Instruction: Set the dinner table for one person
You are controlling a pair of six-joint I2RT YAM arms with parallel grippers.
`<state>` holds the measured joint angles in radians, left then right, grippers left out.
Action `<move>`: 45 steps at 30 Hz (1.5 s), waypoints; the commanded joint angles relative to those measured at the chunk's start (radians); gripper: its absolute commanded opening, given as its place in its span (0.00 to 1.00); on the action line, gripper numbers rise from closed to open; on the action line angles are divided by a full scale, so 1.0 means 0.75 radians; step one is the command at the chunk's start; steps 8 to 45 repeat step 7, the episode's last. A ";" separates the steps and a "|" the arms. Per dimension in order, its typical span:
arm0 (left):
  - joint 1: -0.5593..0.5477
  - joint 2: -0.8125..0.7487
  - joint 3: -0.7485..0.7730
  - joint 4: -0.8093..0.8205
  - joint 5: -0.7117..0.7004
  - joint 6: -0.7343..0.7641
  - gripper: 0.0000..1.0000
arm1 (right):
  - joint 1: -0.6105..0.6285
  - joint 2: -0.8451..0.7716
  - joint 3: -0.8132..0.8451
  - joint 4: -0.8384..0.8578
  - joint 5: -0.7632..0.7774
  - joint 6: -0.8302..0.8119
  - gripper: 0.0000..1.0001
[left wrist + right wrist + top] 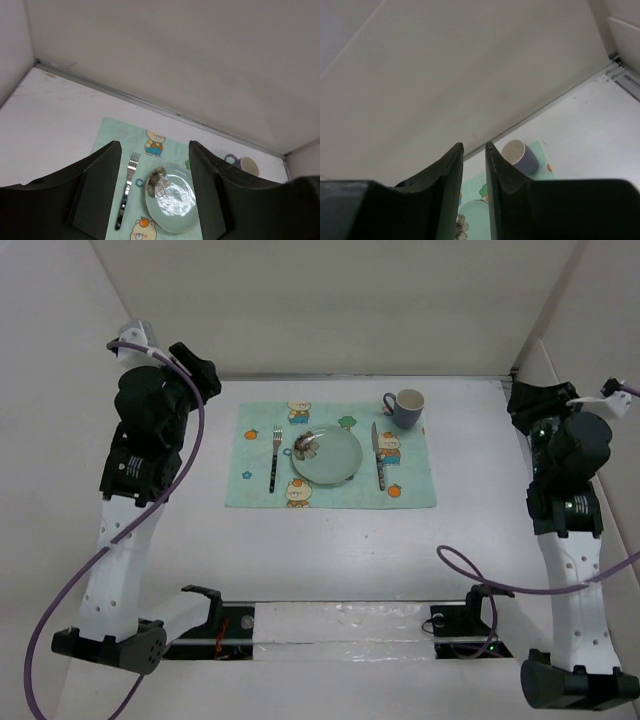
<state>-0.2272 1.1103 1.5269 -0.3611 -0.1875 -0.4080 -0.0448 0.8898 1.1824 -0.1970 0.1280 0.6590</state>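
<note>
On the white dinner table (330,550) lies a mint-green cartoon-print placemat (410,490). A pale green plate (330,458) with a flower print at its left rim sits in the middle of the mat. A fork (273,460) lies to its left and a knife (378,458) to its right. A purple mug (405,408) stands at the mat's far right corner. My left gripper (155,146) hangs high over the table's left side, open and empty. My right gripper (474,146) is raised at the far right, its jaws a narrow gap apart with nothing between them.
White walls enclose the table at the back and on both sides. A black rail with a clear strip (340,625) runs along the near edge between the arm bases. Purple cables (500,585) loop beside each arm.
</note>
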 commanded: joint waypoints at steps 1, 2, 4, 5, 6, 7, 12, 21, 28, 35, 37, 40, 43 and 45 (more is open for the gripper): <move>0.008 -0.038 0.046 -0.028 -0.257 0.043 0.53 | -0.006 0.057 -0.088 0.025 0.173 0.003 0.34; 0.008 -0.040 0.036 -0.024 -0.265 0.049 0.53 | -0.006 0.065 -0.083 0.025 0.163 0.003 0.37; 0.008 -0.034 -0.003 -0.005 -0.237 0.051 0.53 | -0.006 0.090 -0.057 0.040 0.120 0.003 0.43; 0.008 -0.032 -0.017 0.003 -0.188 0.049 0.53 | -0.006 0.116 -0.043 0.038 0.106 0.003 0.44; 0.008 -0.032 -0.041 0.009 -0.172 0.045 0.53 | -0.018 0.135 -0.024 0.017 0.097 0.003 0.45; 0.008 -0.030 -0.054 0.023 -0.151 0.039 0.55 | -0.018 0.149 0.004 0.009 0.075 0.003 0.46; 0.008 -0.030 -0.054 0.023 -0.151 0.039 0.55 | -0.018 0.149 0.004 0.009 0.075 0.003 0.46; 0.008 -0.030 -0.054 0.023 -0.151 0.039 0.55 | -0.018 0.149 0.004 0.009 0.075 0.003 0.46; 0.008 -0.030 -0.054 0.023 -0.151 0.039 0.55 | -0.018 0.149 0.004 0.009 0.075 0.003 0.46; 0.008 -0.030 -0.054 0.023 -0.151 0.039 0.55 | -0.018 0.149 0.004 0.009 0.075 0.003 0.46; 0.008 -0.030 -0.054 0.023 -0.151 0.039 0.55 | -0.018 0.149 0.004 0.009 0.075 0.003 0.46; 0.008 -0.030 -0.054 0.023 -0.151 0.039 0.55 | -0.018 0.149 0.004 0.009 0.075 0.003 0.46; 0.008 -0.030 -0.054 0.023 -0.151 0.039 0.55 | -0.018 0.149 0.004 0.009 0.075 0.003 0.46; 0.008 -0.030 -0.054 0.023 -0.151 0.039 0.55 | -0.018 0.149 0.004 0.009 0.075 0.003 0.46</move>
